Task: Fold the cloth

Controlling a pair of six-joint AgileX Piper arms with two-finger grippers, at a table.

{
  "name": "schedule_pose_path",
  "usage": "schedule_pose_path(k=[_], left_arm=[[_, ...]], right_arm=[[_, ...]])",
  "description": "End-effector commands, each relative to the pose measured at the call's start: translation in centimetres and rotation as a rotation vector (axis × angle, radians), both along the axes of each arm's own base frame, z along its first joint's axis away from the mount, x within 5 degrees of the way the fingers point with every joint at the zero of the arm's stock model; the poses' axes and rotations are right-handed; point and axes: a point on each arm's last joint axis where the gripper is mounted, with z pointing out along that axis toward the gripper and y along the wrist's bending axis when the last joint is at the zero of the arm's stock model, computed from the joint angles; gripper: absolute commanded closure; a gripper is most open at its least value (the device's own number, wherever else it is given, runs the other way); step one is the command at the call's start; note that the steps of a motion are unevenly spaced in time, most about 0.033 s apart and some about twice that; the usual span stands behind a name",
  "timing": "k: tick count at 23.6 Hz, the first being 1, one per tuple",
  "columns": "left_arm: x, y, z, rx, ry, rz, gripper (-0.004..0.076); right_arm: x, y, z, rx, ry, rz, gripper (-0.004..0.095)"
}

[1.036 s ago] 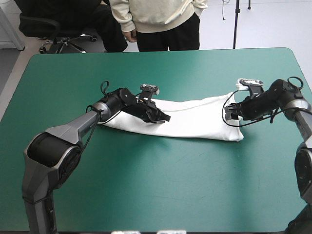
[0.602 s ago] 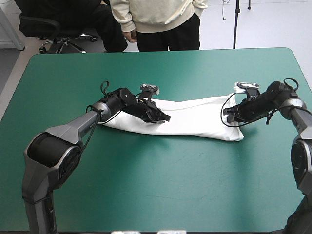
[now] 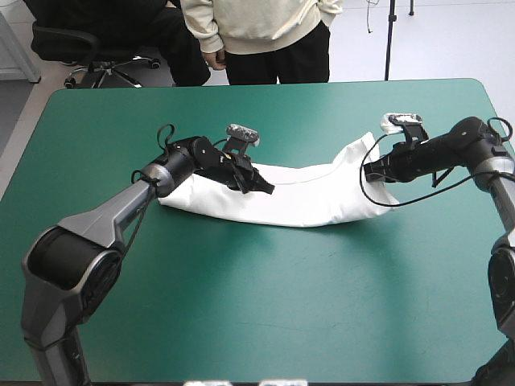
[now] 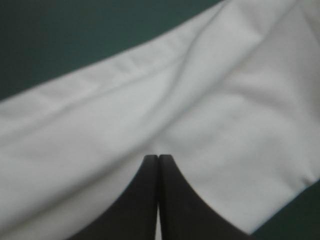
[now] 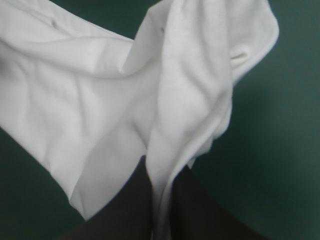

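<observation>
**Raising one end for the cross fold**

Compared with a moment earlier, the T-shirt [image 3: 306,197] no longer lies as a straight flat band. Its 3 o'clock end has been picked up and drawn toward 11 o'clock, so the strip now bows, sagging toward 6 o'clock in the middle. It sits a little toward 12 o'clock of the centre of the teal-green tabletop [image 3: 265,314], running from 9 to 3 o'clock.

The right pincer [image 3: 370,170] pinches that raised end. In its wrist view a hanging fold of white cloth runs down between the two black fingers. The left pincer [image 3: 261,186] has shifted slightly toward 10 o'clock. Its fingers are pressed together above the fabric near the 9 o'clock end, with no cloth between them.

The lengthwise fold looks done, and the crosswise fold seems to be starting. The lifted end would need to travel over toward 9 o'clock, and loose layers hanging from it could slip or land askew
</observation>
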Motion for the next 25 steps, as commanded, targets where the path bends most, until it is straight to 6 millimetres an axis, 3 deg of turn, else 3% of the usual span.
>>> schedule_pose_path(k=[1, 5, 7, 10, 13, 16, 25], left_arm=[[-2.1, 2.5, 11.4, 0.04, -0.328, 0.037, 0.0741], [-5.5, 6.9, 19.1, 0.249, -0.518, 0.153, 0.0741], [-8.7, 9.7, 23.0, 0.34, -0.586, 0.226, 0.0741], [-13.1, 12.5, 26.3, 0.334, -0.62, 0.311, 0.0741], [-15.5, 13.8, 27.4, 0.301, -0.607, 0.355, 0.0741], [-16.4, 14.2, 27.7, 0.297, -0.596, 0.36, 0.0741], [-16.8, 14.2, 26.7, 0.327, -0.483, 0.344, 0.0741]], right_arm=[[-0.7, 2.4, 5.8, 0.071, -0.137, 0.063, 0.0919], [-1.2, 8.2, 9.2, 0.099, -0.219, 0.185, 0.0919], [-1.7, 12.5, 11.7, 0.137, -0.308, 0.251, 0.0919], [-1.7, 18.2, 12.9, 0.159, -0.352, 0.323, 0.0919], [-1.0, 22.4, 12.4, 0.14, -0.344, 0.363, 0.0919], [-0.4, 25.4, 11.7, 0.114, -0.341, 0.401, 0.0919], [1.4, 33.6, 7.5, 0.02, -0.404, 0.417, 0.0919]])
